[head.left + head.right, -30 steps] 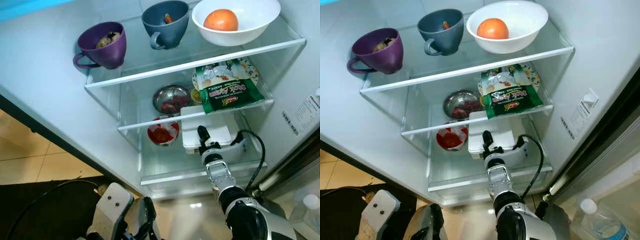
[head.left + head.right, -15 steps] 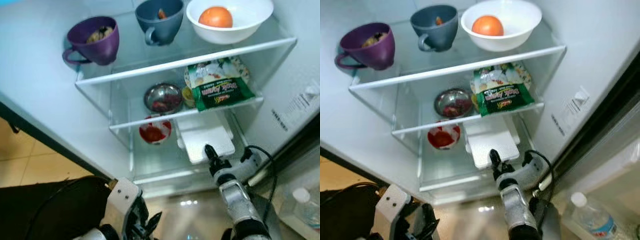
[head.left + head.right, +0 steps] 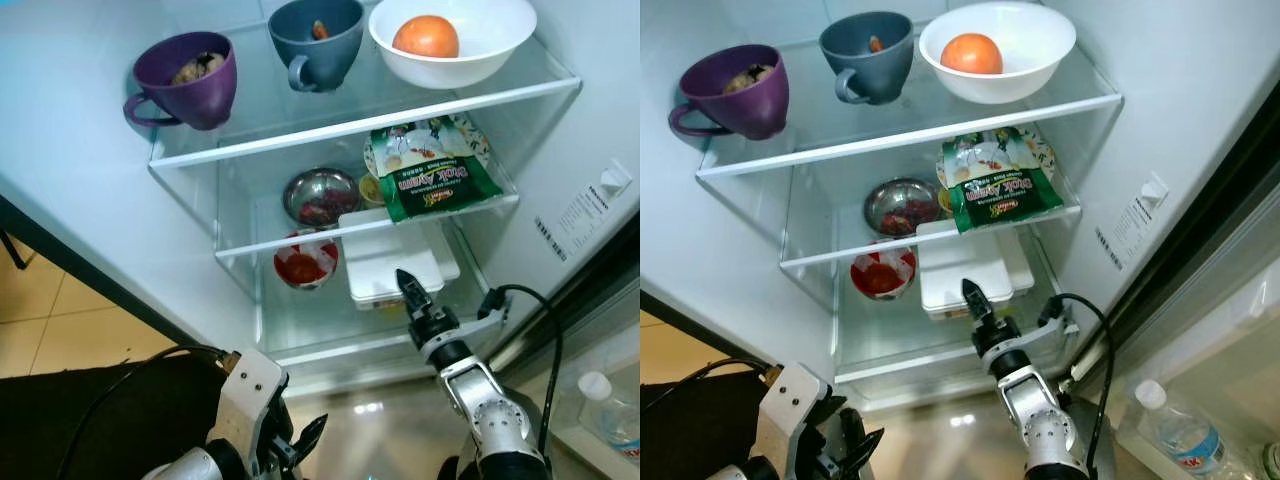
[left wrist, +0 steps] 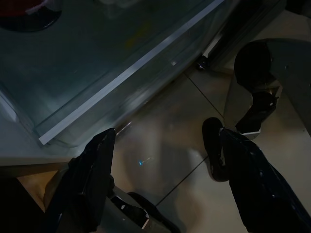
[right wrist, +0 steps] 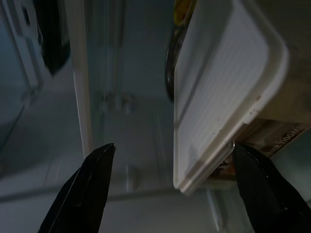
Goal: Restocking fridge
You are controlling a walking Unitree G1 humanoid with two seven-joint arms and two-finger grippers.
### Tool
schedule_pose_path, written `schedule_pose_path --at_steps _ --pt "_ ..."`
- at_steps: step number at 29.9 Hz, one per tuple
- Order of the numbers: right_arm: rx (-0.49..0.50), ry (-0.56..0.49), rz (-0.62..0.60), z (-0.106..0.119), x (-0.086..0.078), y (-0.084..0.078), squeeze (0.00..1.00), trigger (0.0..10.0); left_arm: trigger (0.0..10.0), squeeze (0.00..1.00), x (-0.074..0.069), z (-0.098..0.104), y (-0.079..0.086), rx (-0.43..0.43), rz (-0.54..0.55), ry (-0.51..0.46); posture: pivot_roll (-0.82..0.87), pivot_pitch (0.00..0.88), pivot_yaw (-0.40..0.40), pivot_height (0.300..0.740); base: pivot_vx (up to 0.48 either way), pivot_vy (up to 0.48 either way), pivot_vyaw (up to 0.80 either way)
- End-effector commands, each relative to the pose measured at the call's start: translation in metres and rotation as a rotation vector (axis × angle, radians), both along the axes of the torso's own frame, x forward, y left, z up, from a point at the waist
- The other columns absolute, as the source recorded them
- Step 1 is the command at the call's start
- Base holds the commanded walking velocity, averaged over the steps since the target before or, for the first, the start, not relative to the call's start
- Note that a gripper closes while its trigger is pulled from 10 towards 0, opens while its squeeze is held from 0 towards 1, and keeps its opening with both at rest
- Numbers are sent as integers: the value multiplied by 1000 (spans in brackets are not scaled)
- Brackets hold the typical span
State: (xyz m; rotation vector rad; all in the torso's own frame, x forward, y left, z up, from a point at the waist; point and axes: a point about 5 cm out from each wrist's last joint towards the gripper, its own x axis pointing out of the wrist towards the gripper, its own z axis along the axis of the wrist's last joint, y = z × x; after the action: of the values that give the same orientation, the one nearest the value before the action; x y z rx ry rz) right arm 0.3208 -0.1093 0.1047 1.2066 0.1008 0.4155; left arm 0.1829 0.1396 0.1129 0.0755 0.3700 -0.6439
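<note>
White lidded container (image 3: 392, 262) sat on the bottom fridge shelf (image 3: 330, 345), lid on, a printed label showing under its front edge in the right wrist view. Right gripper (image 3: 411, 292) was just in front of the container's near edge, fingers spread apart and empty — the container's corner (image 5: 228, 111) lay between the two black fingers (image 5: 87, 189) but not pinched, no contact visible. Past the jaws, further in and to the robot's left of the container, a red-filled bowl (image 3: 303, 264) on the same shelf.

Above the jaws, middle shelf: green snack packet (image 3: 428, 182) overhanging the shelf lip, lying on a patterned plate (image 3: 468, 134), and a steel bowl (image 3: 321, 196) with dark red contents beside it. Top shelf (image 3: 360, 122): purple mug (image 3: 186, 79), grey-blue mug (image 3: 314, 40), white bowl (image 3: 470, 40) with an orange fruit (image 3: 425, 36) in it.

Left gripper (image 4: 160, 165) hung low outside the fridge, over tiled floor (image 4: 165, 145) — fingers parted, nothing between them. Shelf's front rail lay ahead of those jaws. A water bottle (image 3: 1185, 435) stood off to the robot's right, well apart from both grippers.
</note>
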Motion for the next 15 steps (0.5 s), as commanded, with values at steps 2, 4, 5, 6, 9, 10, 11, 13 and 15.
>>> schedule_pose_path --at_steps 2,4,5,6,9,10,11,13,15 --pt "118 69 54 -13 -14 36 0 10000 10000 0 -3 -7 2 8 15 26 146 278 88 341 0 0 0" --pt "94 97 84 -19 -17 40 0 10000 10000 0 -3 -8 1 8 13 23 144 272 87 341 0 0 0" --pt "81 110 76 -21 -17 39 0 10000 10000 0 -2 -8 0 7 13 21 144 272 87 341 0 0 0" --pt "71 119 67 -23 -17 38 0 10000 10000 0 -2 -8 0 6 13 20 144 268 88 341 0 0 0" --pt "19 164 5 -34 -16 27 0 10000 10000 0 0 -7 0 5 15 16 145 269 89 341 0 0 0" --pt "17 174 -11 -35 -15 24 0 10000 10000 0 0 -7 0 4 16 15 145 268 95 341 0 0 0" --pt "17 174 -11 -35 -15 24 0 10000 10000 0 0 -7 0 4 16 15 145 268 95 341 0 0 0" --pt "20 174 -37 -35 -12 19 0 10000 10000 0 1 -7 0 3 16 14 145 269 98 341 0 0 0" --pt "16 171 -38 -33 -10 20 0 10000 10000 0 1 -7 0 3 14 14 149 267 104 341 0 0 0"
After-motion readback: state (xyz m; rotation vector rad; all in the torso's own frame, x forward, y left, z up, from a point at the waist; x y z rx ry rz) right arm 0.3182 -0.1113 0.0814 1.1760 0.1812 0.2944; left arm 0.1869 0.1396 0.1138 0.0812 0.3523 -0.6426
